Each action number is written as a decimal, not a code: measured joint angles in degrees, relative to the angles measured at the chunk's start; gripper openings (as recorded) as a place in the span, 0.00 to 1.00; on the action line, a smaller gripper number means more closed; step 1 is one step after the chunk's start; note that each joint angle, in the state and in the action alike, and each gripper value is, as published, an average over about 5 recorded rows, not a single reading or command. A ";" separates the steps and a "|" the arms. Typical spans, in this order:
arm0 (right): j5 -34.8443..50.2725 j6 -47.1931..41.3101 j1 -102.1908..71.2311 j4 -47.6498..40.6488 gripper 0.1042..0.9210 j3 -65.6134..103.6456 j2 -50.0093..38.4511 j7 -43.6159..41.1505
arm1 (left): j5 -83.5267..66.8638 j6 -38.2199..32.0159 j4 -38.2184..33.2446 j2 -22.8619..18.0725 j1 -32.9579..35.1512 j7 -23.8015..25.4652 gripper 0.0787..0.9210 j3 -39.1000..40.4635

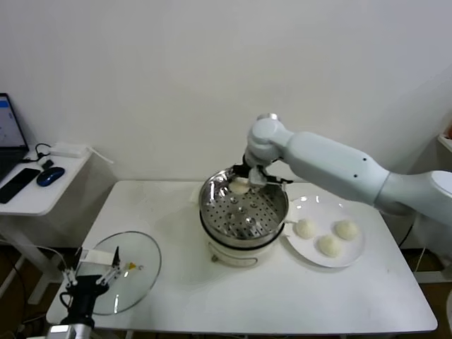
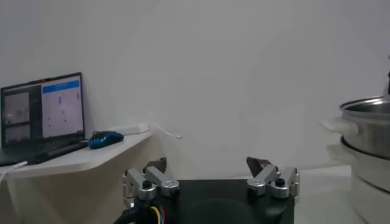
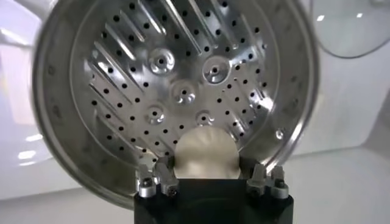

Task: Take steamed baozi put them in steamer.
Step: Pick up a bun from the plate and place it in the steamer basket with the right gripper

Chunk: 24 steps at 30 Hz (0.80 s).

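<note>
While the left gripper [image 1: 90, 277] waits raised at the table's near left corner, its fingers spread wide and holding nothing, a clear glass lid [image 1: 134, 272] lies flat just beside it. Well to its right stands the steamer [image 1: 244, 208], a shiny steel pot on a cream base, its floor pierced with small holes and pressed with ridges and dimples; no bun appears to rest on that floor yet. Over the pot's far rim hangs the right gripper [image 3: 210, 176], closed on one steamed baozi [image 3: 206, 153], a smooth, matte, off-white ball held between the fingers directly above the perforated bottom. Farther right of that gripper, past the pot's handle, a flat white plate [image 1: 357, 251] carries the other three buns [image 1: 328, 244], each round and dough-soft in look. By my reading the task is at its first placement: one bun is about to be let down, and three are left to fetch.
</note>
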 measured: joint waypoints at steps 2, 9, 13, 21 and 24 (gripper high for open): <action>-1.81 0.60 -0.97 -0.84 0.72 0.69 0.60 0.16 | -0.03 -0.01 0.11 0.00 -0.01 0.00 0.88 0.00; -6.78 2.30 -3.90 -3.46 0.72 2.94 2.39 0.66 | -0.10 -0.14 0.62 0.01 0.03 0.02 0.88 0.02; -8.95 3.06 -5.17 -4.59 0.72 4.10 3.23 0.92 | -0.10 -0.14 0.76 0.01 -0.03 0.03 0.88 0.06; -11.71 4.24 -7.06 -6.30 0.74 5.92 4.47 1.50 | -0.11 0.01 1.21 0.02 -0.15 -0.06 0.88 0.11; -12.19 4.66 -7.49 -6.63 0.80 6.47 4.71 1.76 | -0.11 0.04 1.30 0.05 -0.24 -0.07 0.88 0.12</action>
